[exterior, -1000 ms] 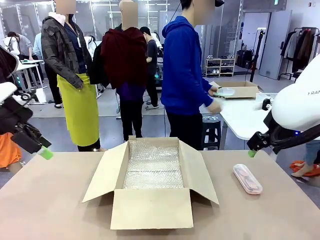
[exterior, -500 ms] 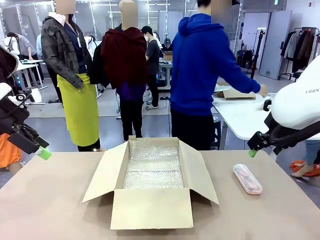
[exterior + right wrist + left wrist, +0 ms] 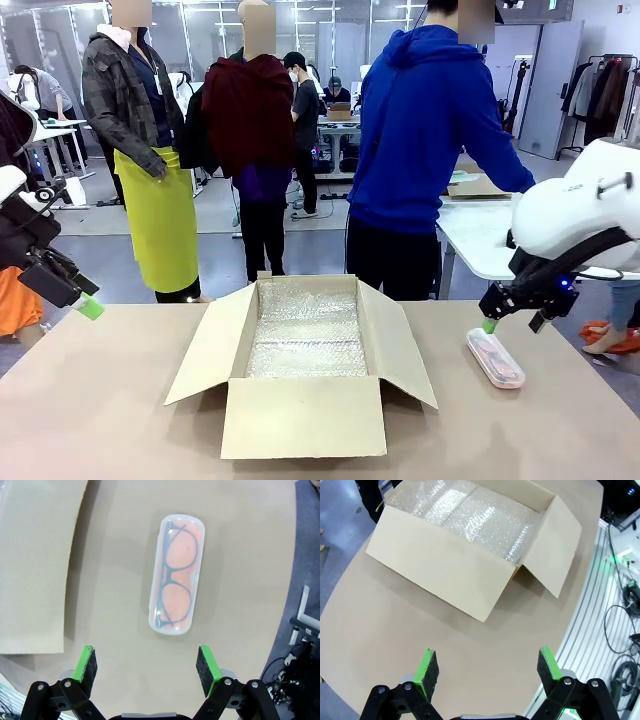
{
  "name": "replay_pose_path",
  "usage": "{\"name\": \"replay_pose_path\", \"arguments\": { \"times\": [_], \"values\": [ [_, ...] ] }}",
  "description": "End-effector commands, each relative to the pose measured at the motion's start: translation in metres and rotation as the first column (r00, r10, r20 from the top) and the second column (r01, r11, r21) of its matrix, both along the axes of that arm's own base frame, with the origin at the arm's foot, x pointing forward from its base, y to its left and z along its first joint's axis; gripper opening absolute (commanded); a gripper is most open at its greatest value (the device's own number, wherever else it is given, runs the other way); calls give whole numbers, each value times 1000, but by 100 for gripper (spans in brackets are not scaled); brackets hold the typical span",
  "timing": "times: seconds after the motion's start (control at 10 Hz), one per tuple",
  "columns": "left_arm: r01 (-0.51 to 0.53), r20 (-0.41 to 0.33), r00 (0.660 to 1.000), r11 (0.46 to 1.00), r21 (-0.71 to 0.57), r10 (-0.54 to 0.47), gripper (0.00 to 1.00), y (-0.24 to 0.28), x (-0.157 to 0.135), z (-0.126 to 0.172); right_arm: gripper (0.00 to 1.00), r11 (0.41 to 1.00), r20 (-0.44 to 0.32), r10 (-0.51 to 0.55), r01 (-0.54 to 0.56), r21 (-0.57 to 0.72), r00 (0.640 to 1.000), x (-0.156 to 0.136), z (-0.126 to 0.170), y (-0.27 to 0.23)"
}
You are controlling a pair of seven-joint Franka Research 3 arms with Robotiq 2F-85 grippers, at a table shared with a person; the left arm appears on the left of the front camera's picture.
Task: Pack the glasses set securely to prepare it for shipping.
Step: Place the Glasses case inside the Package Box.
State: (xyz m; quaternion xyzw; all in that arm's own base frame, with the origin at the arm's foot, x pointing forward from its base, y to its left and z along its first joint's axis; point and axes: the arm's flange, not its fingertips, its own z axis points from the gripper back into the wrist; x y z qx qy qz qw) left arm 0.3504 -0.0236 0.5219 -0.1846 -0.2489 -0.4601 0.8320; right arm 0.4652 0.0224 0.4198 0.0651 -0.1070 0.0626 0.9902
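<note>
Hovering above the pink case [image 3: 177, 572], the right fingers [image 3: 86, 666] stand spread and empty. The case lies flat on the surface [image 3: 100, 400], right of the open box [image 3: 305, 415]. The left fingers [image 3: 427, 672] are spread too, holding nothing. The step looks like pickup: next, lowering to straddle the case's narrow width, then closing.

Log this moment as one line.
left gripper: open | right gripper: open, above pink case on table | box: open, bubble wrap inside
</note>
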Motion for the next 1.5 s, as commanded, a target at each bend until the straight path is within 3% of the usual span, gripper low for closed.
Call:
{"name": "replay_pose_path", "arguments": {
  "times": [0.0,0.7,1.4],
  "values": [
    [27,3,1000,999,-16,-27,100,3,0,2,100,1000,-56,-20,21,18,998,26,-7,-2],
    [27,3,1000,999,-16,-27,100,3,0,2,100,997,-169,-72,69,-24,983,73,-63,-6],
    [27,3,1000,999,-16,-27,100,3,0,2,100,992,-188,-113,101,-72,976,92,-98,3]
  ]
}}
